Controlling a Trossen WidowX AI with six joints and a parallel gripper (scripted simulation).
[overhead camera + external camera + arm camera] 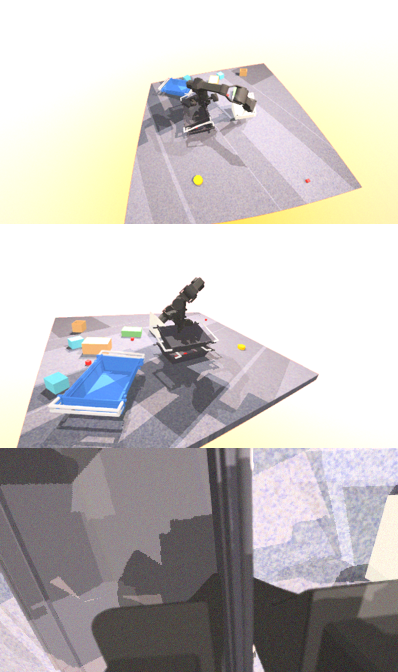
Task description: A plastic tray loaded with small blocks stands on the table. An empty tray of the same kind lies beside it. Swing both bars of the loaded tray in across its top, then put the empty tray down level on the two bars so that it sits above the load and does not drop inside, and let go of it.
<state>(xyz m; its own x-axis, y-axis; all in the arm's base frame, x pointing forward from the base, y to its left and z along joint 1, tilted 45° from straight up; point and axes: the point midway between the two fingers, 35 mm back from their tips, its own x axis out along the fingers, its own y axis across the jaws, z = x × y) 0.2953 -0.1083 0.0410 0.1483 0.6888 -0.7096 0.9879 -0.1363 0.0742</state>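
Note:
The black loaded tray [192, 357] stands on the table with red blocks [185, 353] in it. Its white wire bars [178, 356] [208, 349] lie in across its top, mostly hidden by the other tray. The empty black tray [196, 114] [189, 337] [100, 548] is just above it, tilted a little, its side toward the exterior camera lower. Its own white bars [165, 346] [211, 333] are out at its ends. Whether it touches the bars beneath cannot be told. My gripper [180, 328] [225, 578] is shut on this upper tray's long wall, on the far side in the exterior view.
A blue tray [176, 87] [103, 377] stands near the back edge in the top view. A white box [243, 113] [154, 325] stands beside the black trays. Orange [97, 346], cyan [56, 383] and green [131, 332] blocks and a yellow disc [198, 180] [241, 347] lie around.

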